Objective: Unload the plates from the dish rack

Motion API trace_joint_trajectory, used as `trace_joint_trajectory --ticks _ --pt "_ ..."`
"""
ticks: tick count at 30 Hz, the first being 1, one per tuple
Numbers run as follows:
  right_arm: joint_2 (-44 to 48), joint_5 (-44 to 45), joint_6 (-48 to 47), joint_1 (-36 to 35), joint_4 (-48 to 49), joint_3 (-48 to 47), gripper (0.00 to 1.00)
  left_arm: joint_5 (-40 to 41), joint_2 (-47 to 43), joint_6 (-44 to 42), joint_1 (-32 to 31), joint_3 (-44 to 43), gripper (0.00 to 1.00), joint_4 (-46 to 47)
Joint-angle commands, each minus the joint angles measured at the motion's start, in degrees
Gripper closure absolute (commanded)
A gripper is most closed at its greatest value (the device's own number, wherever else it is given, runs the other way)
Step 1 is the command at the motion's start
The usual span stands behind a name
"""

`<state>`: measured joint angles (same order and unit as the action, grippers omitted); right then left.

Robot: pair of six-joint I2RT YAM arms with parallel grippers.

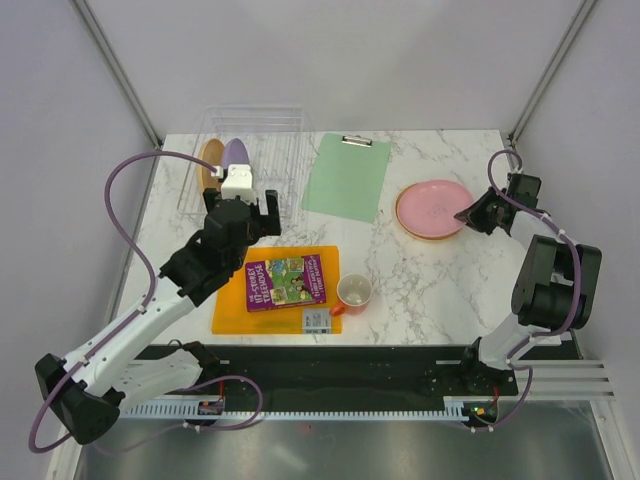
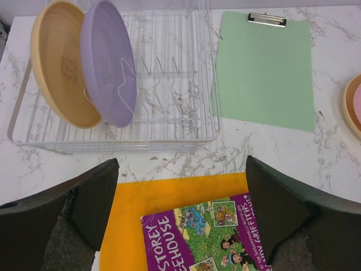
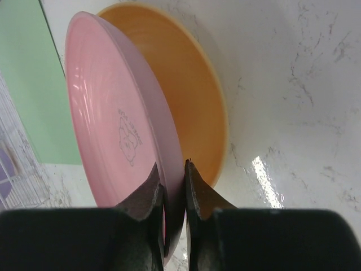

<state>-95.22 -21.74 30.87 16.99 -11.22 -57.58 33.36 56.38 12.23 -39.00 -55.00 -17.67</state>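
Right claw (image 3: 172,169): clamped narrow on rim of round matte pink plate (image 3: 113,124), stacked on round yellow-orange plate (image 3: 194,96), marble table (image 3: 293,113). Left claw (image 2: 181,169): spread wide, empty, near clear wire dish rack (image 2: 113,142); round lilac plate (image 2: 107,62), second yellow-orange plate (image 2: 56,62) upright inside.

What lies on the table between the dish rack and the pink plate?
A green clipboard lies between dish rack and pink plate, in the top view.

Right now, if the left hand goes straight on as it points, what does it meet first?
Likely the near wire wall of the dish rack, just right of the lilac plate. Nothing else shows ahead of the open left hand; depth is unclear.
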Motion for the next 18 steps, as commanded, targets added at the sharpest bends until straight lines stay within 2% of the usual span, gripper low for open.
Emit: trace_joint_trajectory --ticks 1,2,3,5,9,14,18 --pt "-0.84 -2.43 0.59 0.14 4.1 0.1 0.77 3.02 -1.54 -1.07 0.07 0.69 0.0 0.44" --pt "-0.93 -2.43 0.5 0.14 4.1 0.19 0.69 3.02 -1.62 -1.07 0.07 0.69 0.0 0.44" --pt "-0.85 -2.43 0.5 0.14 4.19 0.28 0.57 3.02 -1.54 -0.98 0.07 0.77 0.0 0.44" --pt "-0.84 -2.43 0.24 0.14 4.37 0.28 0.5 2.93 -1.45 -0.72 0.07 0.77 0.0 0.44" --pt "-0.06 -2.7 -0.64 0.14 4.02 -0.07 0.25 2.41 -1.19 -0.1 0.07 0.95 0.0 0.45" --pt "1.88 1.95 -3.97 -1.34 -0.54 -2.27 0.18 2.41 -0.4 -0.1 0.07 1.13 0.0 0.44" --pt "3.11 2.39 -5.29 -3.72 -1.61 -3.85 0.18 4.24 1.01 -0.27 0.33 0.95 0.0 0.44"
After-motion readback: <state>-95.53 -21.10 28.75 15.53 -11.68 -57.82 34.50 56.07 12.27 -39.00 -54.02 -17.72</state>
